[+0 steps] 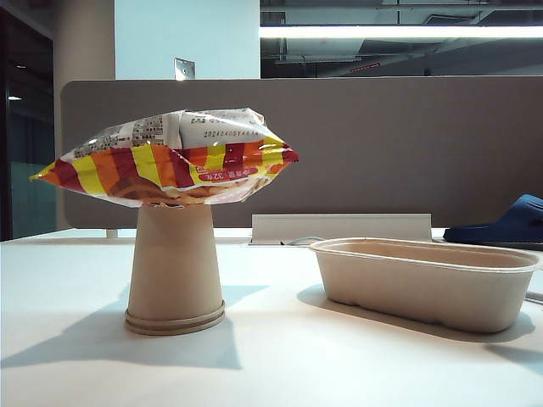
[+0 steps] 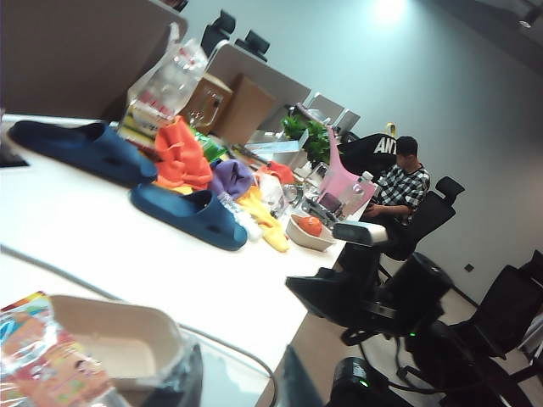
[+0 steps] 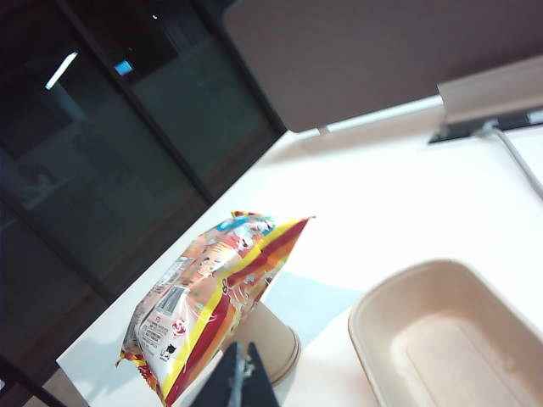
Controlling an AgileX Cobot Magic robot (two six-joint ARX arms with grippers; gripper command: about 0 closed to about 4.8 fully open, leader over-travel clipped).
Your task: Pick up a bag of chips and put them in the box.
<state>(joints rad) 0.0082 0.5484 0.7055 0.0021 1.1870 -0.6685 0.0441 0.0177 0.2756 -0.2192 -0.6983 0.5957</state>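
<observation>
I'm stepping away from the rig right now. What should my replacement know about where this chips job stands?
Left claw: two dark tips show at the bottom edge of its wrist view, apart.
Right claw: only a dark tip shows in its wrist view, above the table near the cup; open or shut unclear, holding nothing visible.
Bag of chips: balanced on top of an upside-down paper cup, untouched.
Box: empty, on the table to the cup's right in the exterior view.
Done: nothing. Left: grasp the bag, carry it over, drop it in the box.

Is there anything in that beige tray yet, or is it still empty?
Empty. The right wrist view looks down into the box and shows only its bare floor; the bag of chips lies across an upturned paper cup beside it.
</observation>
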